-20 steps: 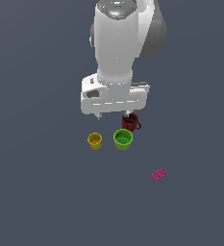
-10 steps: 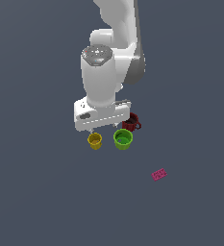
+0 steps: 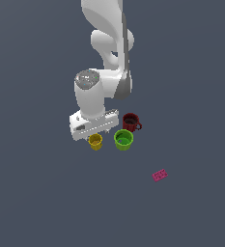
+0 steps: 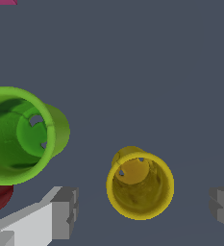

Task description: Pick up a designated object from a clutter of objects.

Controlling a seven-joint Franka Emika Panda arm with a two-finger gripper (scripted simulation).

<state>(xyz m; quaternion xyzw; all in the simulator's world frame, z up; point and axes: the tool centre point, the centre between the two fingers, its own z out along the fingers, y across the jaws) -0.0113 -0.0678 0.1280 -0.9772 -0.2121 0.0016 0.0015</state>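
Plain yellow cup (image 4: 140, 186), tapered, upright, seemingly handleless, between pincer (image 4: 144, 211) fingers.

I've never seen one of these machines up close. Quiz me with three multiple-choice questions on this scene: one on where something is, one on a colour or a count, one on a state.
1. In the exterior view, what stands right beside the yellow cup, on its right?
A. the pink block
B. the green cup
C. nothing

2. How many cups and mugs are there in all?
A. two
B. three
C. five

3. How do the fingers of the gripper stand around the yellow cup?
A. spread apart, one on each side, not touching it
B. clamped on its rim
C. shut beside it

Answers:
1. B: the green cup sits next to it; the pink block lies far off.
2. B: yellow, green and the dark red mug.
3. A: the wrist view shows a gap between each finger and the cup.
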